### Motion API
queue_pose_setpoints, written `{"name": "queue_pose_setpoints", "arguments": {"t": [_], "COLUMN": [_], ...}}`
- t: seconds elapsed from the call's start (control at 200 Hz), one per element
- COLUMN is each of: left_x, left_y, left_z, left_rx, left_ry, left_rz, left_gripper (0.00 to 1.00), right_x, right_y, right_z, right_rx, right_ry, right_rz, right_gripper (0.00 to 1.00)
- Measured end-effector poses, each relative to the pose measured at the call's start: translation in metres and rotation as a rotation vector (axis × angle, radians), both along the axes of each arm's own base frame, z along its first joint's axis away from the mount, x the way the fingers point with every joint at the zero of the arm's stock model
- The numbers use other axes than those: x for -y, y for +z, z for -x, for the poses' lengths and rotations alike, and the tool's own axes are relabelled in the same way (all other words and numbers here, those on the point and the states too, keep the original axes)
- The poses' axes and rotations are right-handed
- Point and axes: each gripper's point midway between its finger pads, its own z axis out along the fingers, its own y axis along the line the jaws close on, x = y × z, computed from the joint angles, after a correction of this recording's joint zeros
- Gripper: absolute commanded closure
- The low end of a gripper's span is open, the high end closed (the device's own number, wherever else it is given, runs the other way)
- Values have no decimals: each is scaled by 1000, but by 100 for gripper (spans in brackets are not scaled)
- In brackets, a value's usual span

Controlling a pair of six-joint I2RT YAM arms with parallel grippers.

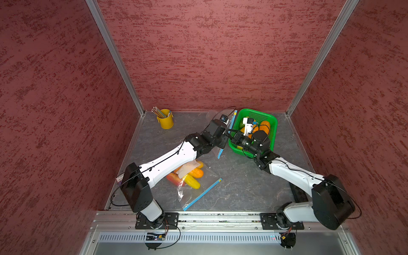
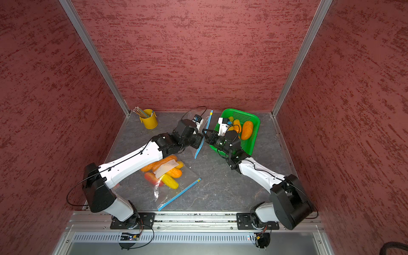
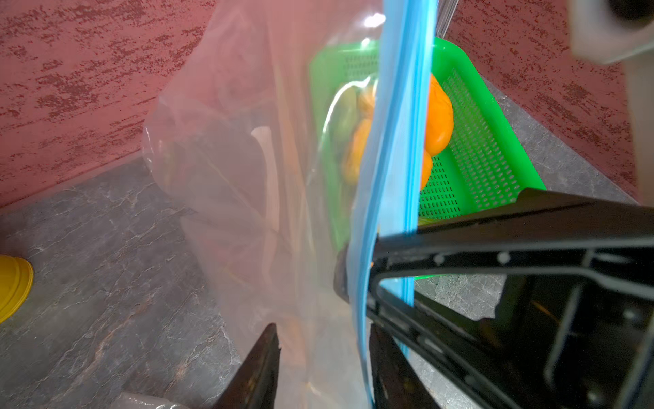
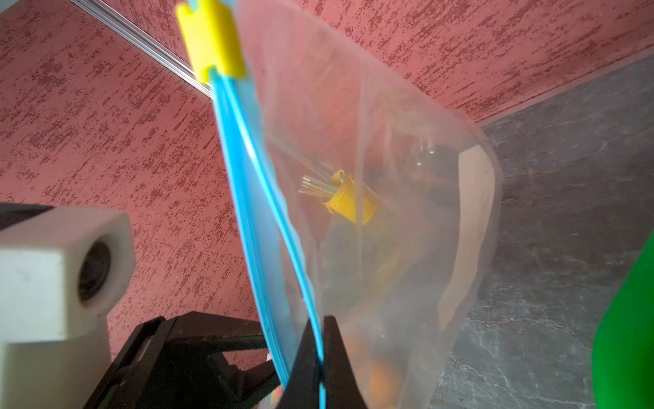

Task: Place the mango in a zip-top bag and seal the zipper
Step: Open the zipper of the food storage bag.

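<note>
**Bag Held Upright Beside The Basket**

The bag (image 4: 407,124) was held upright just beside the basket (image 2: 254,136), and what a pinch: the right gripper (image 4: 320,340) was clamped tight on the blue zipper (image 4: 247,198), the yellow slider (image 4: 212,39) seen at the strip's far end. The left gripper (image 3: 322,329) was set astride the same bag, jaws partly apart, only film between them. A mango (image 2: 247,130) was seen lying in the basket. Orange was glimpsed low through the bag; whether inside it could not be told. A second bag (image 1: 198,185), fruit-filled, was laid flat well apart from the basket.
</note>
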Motion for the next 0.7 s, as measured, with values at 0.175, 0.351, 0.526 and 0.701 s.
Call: {"name": "queue_pose_setpoints", "arguments": {"t": [0.175,0.351,0.526,0.701], "left_x": [-2,-11,-41,-69], "left_y": [-1,-4,-1,26], "left_z": [-1,-3,-15,-16], "left_rx": [-2,-9,-23,17], "left_ry": [11,49,139,198], "left_rz": [-1,6,36,87], "left_gripper": [87,100,100,100], "right_x": [1,6,19,16], "right_y": [0,-9,-22,-28], "right_z": [0,-3,-4,-4], "right_rx": [-2,-29,-64,-71], "right_ry": [-3,-36,-91,-66], "right_rz": [1,32,96,107], "right_gripper": [100,100,100,100]}}
